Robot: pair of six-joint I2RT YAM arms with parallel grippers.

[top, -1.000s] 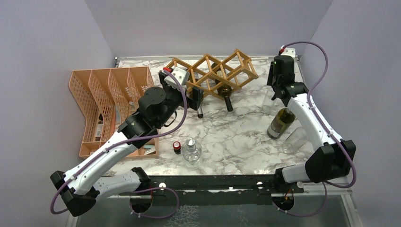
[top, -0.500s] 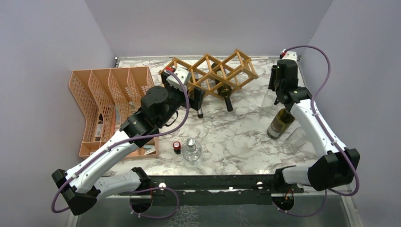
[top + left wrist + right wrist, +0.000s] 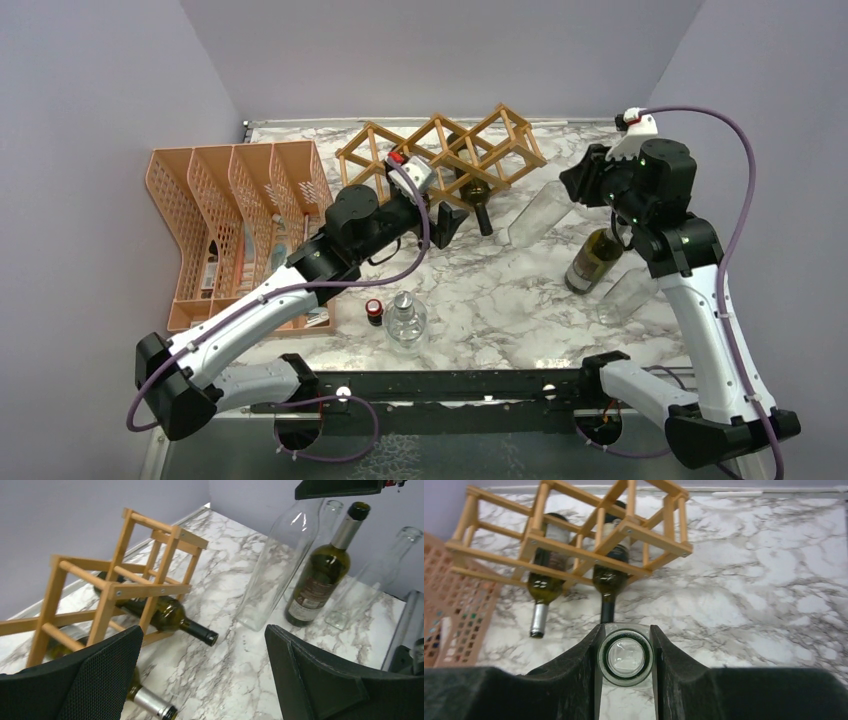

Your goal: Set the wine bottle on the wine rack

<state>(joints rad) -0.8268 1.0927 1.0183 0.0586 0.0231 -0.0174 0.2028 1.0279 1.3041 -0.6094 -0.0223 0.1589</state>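
Observation:
The wooden lattice wine rack (image 3: 440,152) lies at the back of the table with two dark bottles (image 3: 610,580) in its cells, necks pointing forward. My right gripper (image 3: 582,186) is shut on the neck of a clear empty wine bottle (image 3: 533,213). The bottle is tilted, its base low and pointing left towards the rack. In the right wrist view its mouth (image 3: 625,656) sits between my fingers (image 3: 581,670). My left gripper (image 3: 440,222) is open and empty just in front of the rack, near the dark bottles' necks (image 3: 200,632).
An upright green labelled bottle (image 3: 594,258) and another clear bottle (image 3: 625,294) stand at the right, under my right arm. A small glass decanter (image 3: 405,318) and a small red-capped item (image 3: 374,310) sit front centre. The orange mesh organiser (image 3: 235,215) stands at the left.
My right arm swung up and inwards, tipping the clear bottle over towards the rack. My left gripper moved right along the rack's front.

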